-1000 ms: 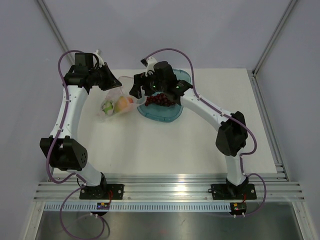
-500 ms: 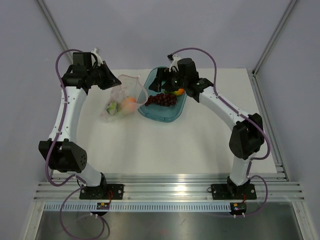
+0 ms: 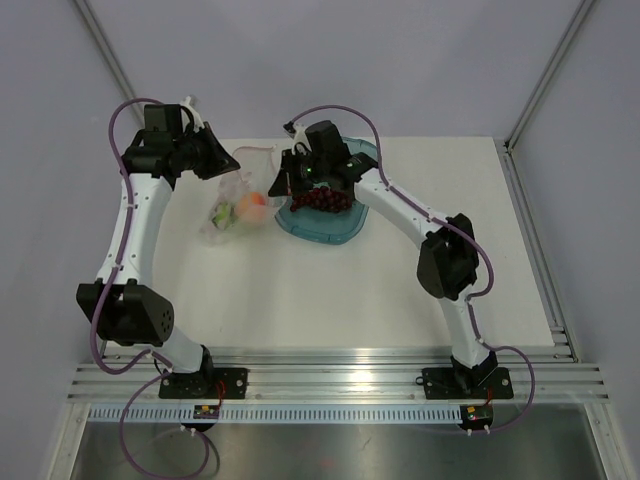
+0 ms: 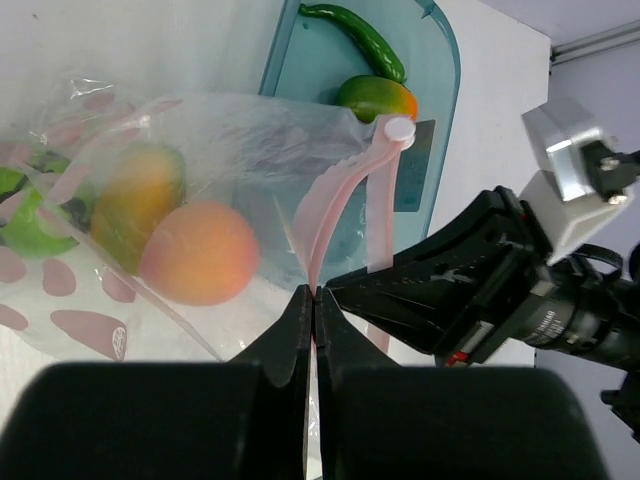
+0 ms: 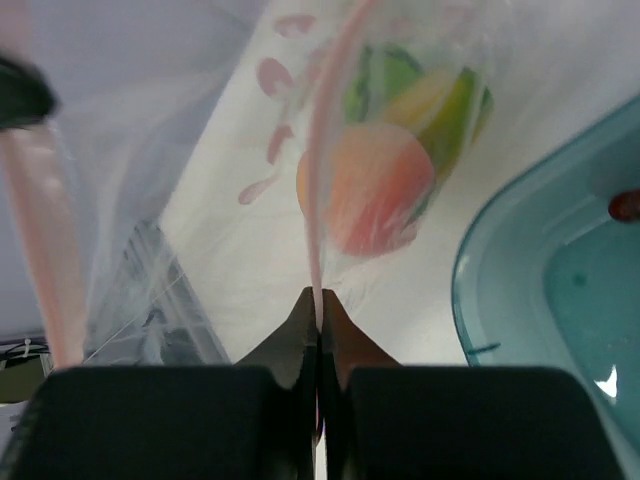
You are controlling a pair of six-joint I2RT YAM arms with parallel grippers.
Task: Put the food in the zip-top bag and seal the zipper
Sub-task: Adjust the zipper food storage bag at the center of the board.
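Top external view: two arms reach over a white table (image 3: 400, 290) toward a teal tray (image 3: 345, 232) on its far side.
Zip-top bag (image 3: 232, 205): clear and crinkled, just left of the tray, mouth raised toward the tray.
Inside the bag: peach-pink fruit (image 4: 200, 252), one mango (image 4: 135, 195) and a green fruit (image 4: 15, 210), packed together.
In the tray: grape bunch (image 3: 320, 200), second mango (image 4: 375, 97) and a green chili pepper (image 4: 355, 35).
Left gripper (image 4: 312, 295): left of the tray, jaws pinched together on the pink zipper (image 4: 340, 205).
Right gripper (image 5: 318, 300): above the tray's left edge, jaws clamped on the same zipper strip.
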